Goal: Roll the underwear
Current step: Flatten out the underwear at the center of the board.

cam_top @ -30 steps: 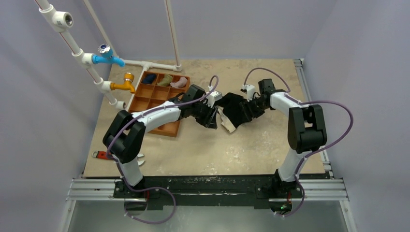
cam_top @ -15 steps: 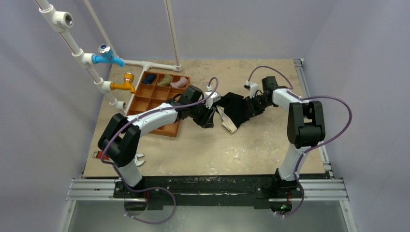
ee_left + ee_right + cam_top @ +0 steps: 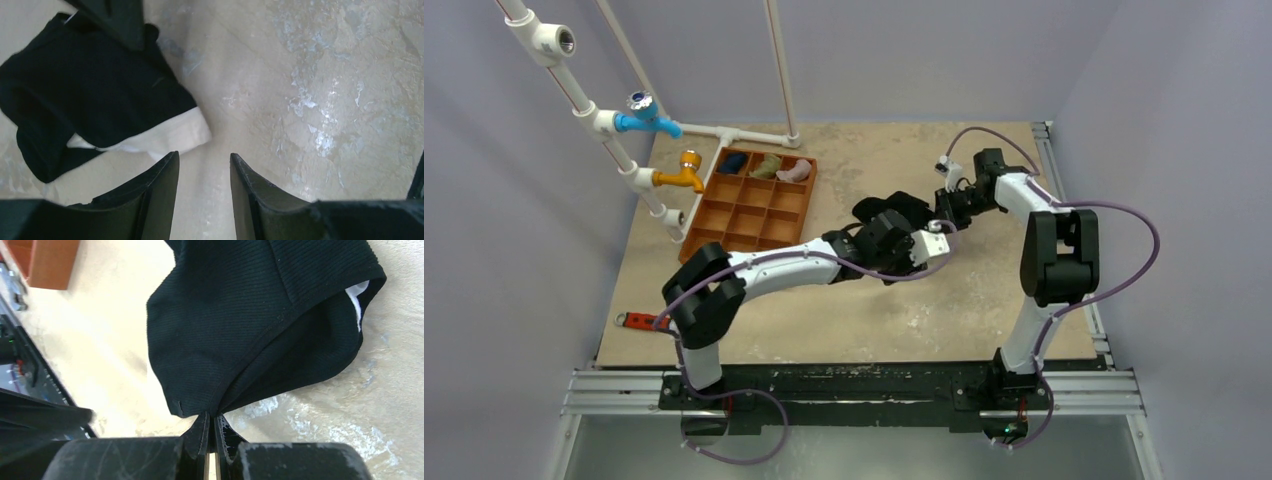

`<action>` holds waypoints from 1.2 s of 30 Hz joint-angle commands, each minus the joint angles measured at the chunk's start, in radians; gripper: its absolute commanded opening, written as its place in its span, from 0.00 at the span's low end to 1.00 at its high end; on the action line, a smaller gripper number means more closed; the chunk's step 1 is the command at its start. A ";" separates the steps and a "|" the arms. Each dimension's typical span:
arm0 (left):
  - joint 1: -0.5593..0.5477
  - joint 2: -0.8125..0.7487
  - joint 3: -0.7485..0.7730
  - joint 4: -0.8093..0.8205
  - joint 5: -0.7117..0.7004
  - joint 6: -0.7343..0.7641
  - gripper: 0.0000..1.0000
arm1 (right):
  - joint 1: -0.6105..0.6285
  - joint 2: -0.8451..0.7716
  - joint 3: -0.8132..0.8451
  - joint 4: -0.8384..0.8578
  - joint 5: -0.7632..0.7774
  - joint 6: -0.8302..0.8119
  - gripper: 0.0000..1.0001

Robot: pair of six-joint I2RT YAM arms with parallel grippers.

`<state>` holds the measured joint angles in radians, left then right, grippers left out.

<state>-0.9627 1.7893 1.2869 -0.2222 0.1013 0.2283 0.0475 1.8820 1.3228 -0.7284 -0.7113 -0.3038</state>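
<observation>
1. Now, the underwear (image 3: pixel 902 207) lies bunched on the desk (image 3: pixel 984 300), about midway between its left and right edges. It is nearer the far edge than the near one and well apart from the orange-brown tray (image 3: pixel 749 205).
2. My right pincer (image 3: pixel 210 416) is clamped on the underwear. Its wrist view shows both fingers pressed together on a folded corner of the ribbed black fabric, low over the desk.
3. My left pincer (image 3: pixel 204 157) stands apart with nothing between its fingers; through the gap I see only bare, mottled desk.
4. That pincer sits just beside a white strip (image 3: pixel 170 137) that peeks out from under the black cloth. I cannot tell whether the finger touches it.
5. The tray sits toward the far-left corner of the desk. Its far row holds a dark blue bundle (image 3: pixel 733 160), an olive-green bundle (image 3: pixel 768 164) and a pink bundle (image 3: pixel 794 171), one per compartment.
6. A red-handled tool (image 3: pixel 634 321) lies at the desk's left edge, near the near corner.
</observation>
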 commanded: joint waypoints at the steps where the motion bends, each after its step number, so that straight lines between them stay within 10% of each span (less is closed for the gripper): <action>1: -0.079 0.096 0.071 0.059 -0.170 0.179 0.41 | -0.021 0.012 0.055 -0.082 -0.084 0.016 0.00; 36: -0.215 0.306 0.119 0.115 -0.586 0.317 0.44 | -0.045 0.016 0.082 -0.190 -0.155 -0.043 0.00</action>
<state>-1.1694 2.1132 1.4143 -0.1520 -0.4221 0.5125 0.0055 1.9179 1.3640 -0.8848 -0.8303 -0.3199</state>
